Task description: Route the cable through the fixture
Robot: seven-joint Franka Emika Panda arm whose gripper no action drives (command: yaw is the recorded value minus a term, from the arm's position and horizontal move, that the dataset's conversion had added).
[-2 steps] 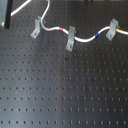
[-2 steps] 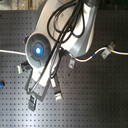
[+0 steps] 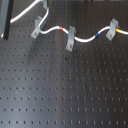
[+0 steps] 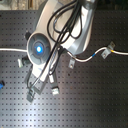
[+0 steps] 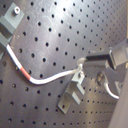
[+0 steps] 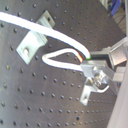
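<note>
**Ana:** Well, where's the cable (image 5: 50,78) right now?

**Ben:** Pinched at the tip of the claw (image 5: 82,64), going by both wrist views. The fingers (image 6: 100,56) look closed on the white cord, just beside a grey clip (image 5: 75,90) bolted to the counter (image 5: 60,30). From the grip the cord sags away in a loose curve, past a red band, towards another clip further off.

**Ana:** Why hold it so near the end of the fingers?

**Ben:** My guess: a thin cord needs a fine pinch, and the fixture's slot is narrow, so gripping right next to the clip keeps the free stretch short and easier to steer in. The slack beyond the claw leaves room to pull without tugging the rest.

**Ana:** And the cord elsewhere?

**Ben:** In the first exterior view the cable (image 3: 85,36) winds across the top of the counter (image 3: 65,95), touching each clip in turn. Whether it sits fully inside any slot, I can't tell.

**Ana:** How many of each?

**Ben:** One cable and one arm (image 4: 60,35), which hides most of the scene in the second exterior view. Three clips in the first exterior view: one (image 3: 37,27), a second (image 3: 70,38) and a third (image 3: 112,30). Coloured bands I can count: red, blue, yellow, one apiece.
</note>
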